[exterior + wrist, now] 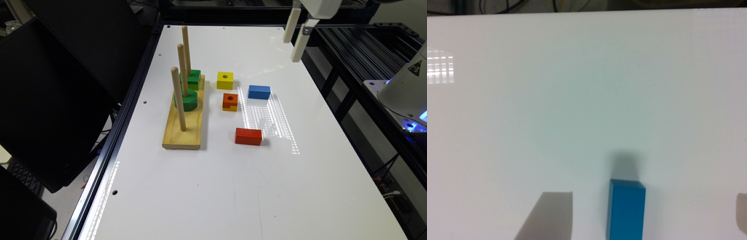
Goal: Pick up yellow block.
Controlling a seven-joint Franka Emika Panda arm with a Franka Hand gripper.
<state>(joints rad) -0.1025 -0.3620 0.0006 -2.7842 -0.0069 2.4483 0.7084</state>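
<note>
The yellow block (225,80), a small cube with a round hole in its top, sits on the white table (233,186) just beside the wooden peg board. My gripper (291,50) hangs high above the table's far edge toward the exterior view's right, well away from the yellow block. It is open and holds nothing. In the wrist view the gripper (649,200) shows two fingertips (549,215) set wide apart over bare table, with a blue block (626,210) below them.
A wooden peg board (183,133) with three upright pegs carries two green blocks (186,100). An orange-topped block (230,101), a blue block (259,92) and a red block (248,136) lie near the yellow one. Black frame rails run along the table's sides.
</note>
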